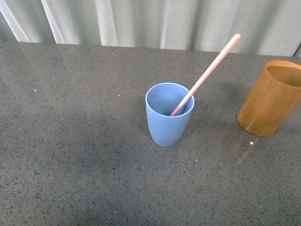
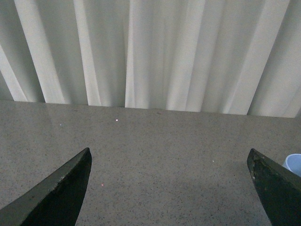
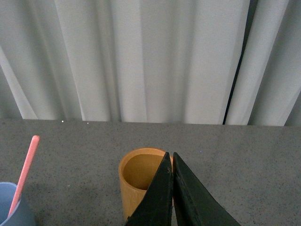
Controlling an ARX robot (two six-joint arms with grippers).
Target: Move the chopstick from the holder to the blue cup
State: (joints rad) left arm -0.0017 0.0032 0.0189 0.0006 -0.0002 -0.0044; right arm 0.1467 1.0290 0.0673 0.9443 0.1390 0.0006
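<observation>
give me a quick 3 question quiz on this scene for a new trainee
1. True or false: the long thin pink-red chopstick stands in the orange-brown wood-grain cylinder holder.
2. Multiple choice: in the wrist views, how do the jaws stand? A) both open B) left gripper open, right gripper shut C) left shut, right open.
3. In the right wrist view, does the holder's visible interior show any chopstick?

Key
1. False: it leans in the light blue plastic tumbler, resting on the rim toward the holder.
2. B: the left fingers stand wide apart; the right ones are pressed together with nothing between them.
3. No, none shows, though the gripper hides part of it.
</observation>
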